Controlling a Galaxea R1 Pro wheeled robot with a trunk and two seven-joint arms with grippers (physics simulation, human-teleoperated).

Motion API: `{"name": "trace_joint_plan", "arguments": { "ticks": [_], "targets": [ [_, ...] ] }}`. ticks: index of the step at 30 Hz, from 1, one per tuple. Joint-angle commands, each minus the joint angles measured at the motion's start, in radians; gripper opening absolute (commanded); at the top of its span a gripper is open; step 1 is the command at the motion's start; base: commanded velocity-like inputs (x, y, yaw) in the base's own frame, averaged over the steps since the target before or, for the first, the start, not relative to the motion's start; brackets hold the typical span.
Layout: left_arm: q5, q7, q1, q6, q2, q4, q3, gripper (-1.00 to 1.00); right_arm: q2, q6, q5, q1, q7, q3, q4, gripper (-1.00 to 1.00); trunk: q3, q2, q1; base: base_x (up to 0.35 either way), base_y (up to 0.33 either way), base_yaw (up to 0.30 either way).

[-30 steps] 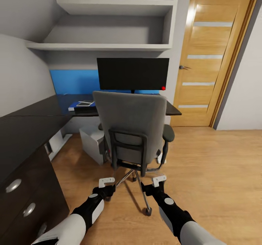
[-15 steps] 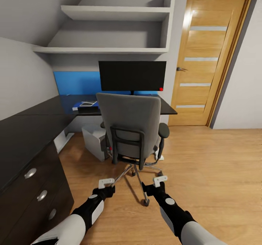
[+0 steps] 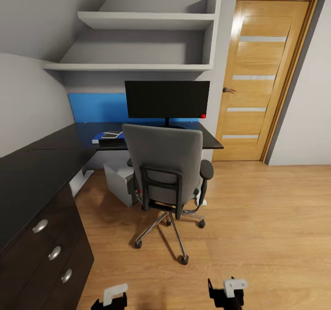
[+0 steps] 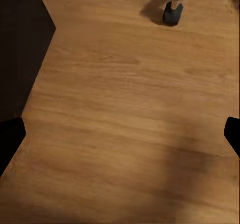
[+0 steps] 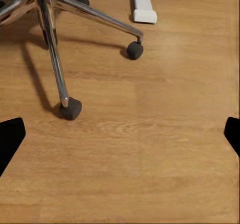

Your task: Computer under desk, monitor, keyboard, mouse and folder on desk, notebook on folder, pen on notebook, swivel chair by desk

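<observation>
The grey swivel chair (image 3: 165,160) stands with its back to me in front of the black desk (image 3: 212,140); its seat is hidden by the backrest. On the desk the black monitor (image 3: 167,99) is upright. A flat blue item (image 3: 98,139) with a white-and-dark item (image 3: 110,135) on it lies at the desk's left. The grey computer (image 3: 118,179) sits under the desk. My left gripper (image 4: 120,134) and right gripper (image 5: 120,134) are open over the wooden floor, short of the chair. The chair's chrome legs (image 5: 55,49) and a caster (image 5: 70,108) show in the right wrist view.
A dark drawer cabinet (image 3: 41,250) runs along the left, and its side (image 4: 20,44) appears in the left wrist view. Wall shelves (image 3: 138,64) hang above the desk. A wooden door (image 3: 262,80) is at the right, with open floor (image 3: 266,218) before it.
The view has pulled back from the chair and desk, so they look smaller. Both arms have dropped to the picture's bottom edge.
</observation>
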Motion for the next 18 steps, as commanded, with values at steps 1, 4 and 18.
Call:
{"name": "trace_joint_plan", "arguments": {
  "ticks": [1,4,18],
  "targets": [
    [-0.011,0.053,0.003,-0.039,-0.002,0.001,0.006,1.0,0.0,-0.038,0.009,0.007,-0.035,0.006,0.002,1.0,0.002,0.007,-0.004,0.0,0.0,0.0],
    [-0.012,0.153,0.019,-0.116,-0.011,0.001,0.005,1.0,0.0,-0.139,0.01,0.024,-0.123,0.006,0.002,1.0,0.012,0.028,-0.016,0.0,0.0,0.0],
    [-0.054,0.263,0.17,-0.218,0.014,0.001,0.002,1.0,0.001,-0.346,0.013,0.064,-0.251,0.008,0.002,1.0,0.056,0.126,-0.069,0.0,0.0,0.0]
  ]
}}
